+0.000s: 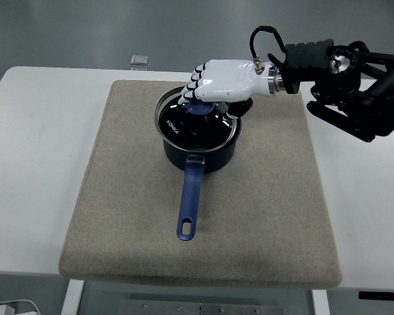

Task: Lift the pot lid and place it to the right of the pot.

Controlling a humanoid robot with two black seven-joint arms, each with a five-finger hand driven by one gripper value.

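Head view, one blue pot (pixel 198 152) mid-mat, handle toward six o'clock, one glass lid (pixel 196 125) on it, right hand (pixel 218 82) curled over its knob (pixel 198 108), one beige mat (pixel 276 197) bare at three o'clock, white table (pixel 39 125) edges clear

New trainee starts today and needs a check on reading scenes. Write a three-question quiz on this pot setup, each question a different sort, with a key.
1. True or false: the lid lies on the mat to the right of the pot.
2. Which hand is over the lid knob? A) right hand B) left hand C) a person's hand
3. Fill in: the pot handle points toward the table's ______ edge.

Key
1. False: the lid sits on the pot.
2. A: it reaches in from the right, fingers curled over the knob; whether they grip it cannot be told.
3. Near.
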